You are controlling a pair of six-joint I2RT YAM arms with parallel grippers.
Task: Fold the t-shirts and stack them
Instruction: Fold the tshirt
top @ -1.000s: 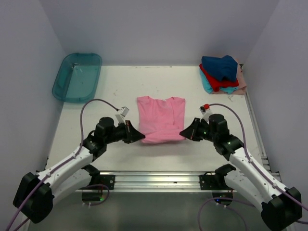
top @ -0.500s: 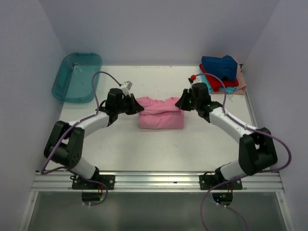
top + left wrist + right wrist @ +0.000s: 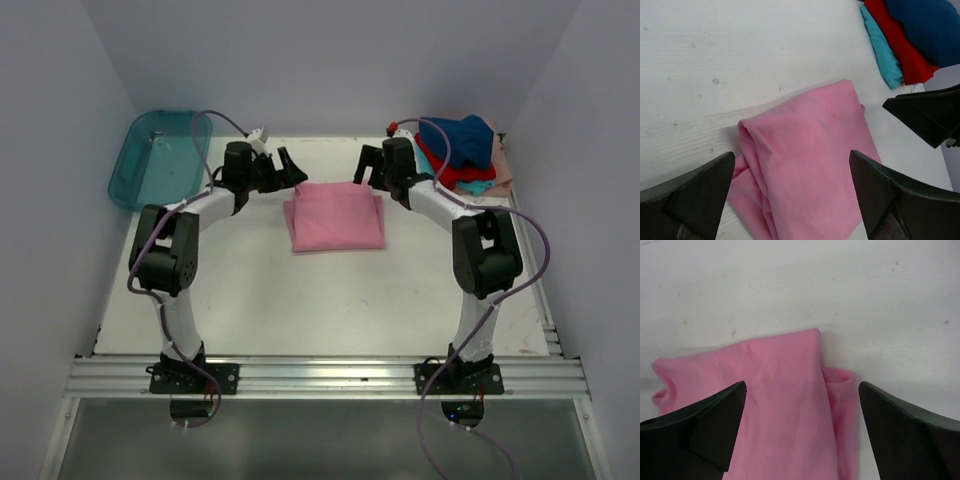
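A pink t-shirt [image 3: 335, 216] lies folded into a small rectangle on the white table, and it fills the lower part of both wrist views [image 3: 810, 165] [image 3: 775, 410]. My left gripper [image 3: 290, 166] [image 3: 791, 160] hovers open at its far left corner. My right gripper [image 3: 363, 170] [image 3: 801, 390] hovers open at its far right corner. Neither holds any cloth. At the back right sits a stack of t-shirts [image 3: 460, 152] with navy [image 3: 930, 25] on top, then red [image 3: 902, 47] and teal [image 3: 882, 50].
A translucent teal tub [image 3: 160, 160] stands at the back left of the table [image 3: 250, 290]. Both arms stretch far forward, flanking the pink shirt. White walls close the back and sides. A metal rail [image 3: 320, 375] runs along the near edge.
Both grippers carried the pink shirt's near edge up to its far edge, folding it in half, then opened and let go. The arms now reach farther back.
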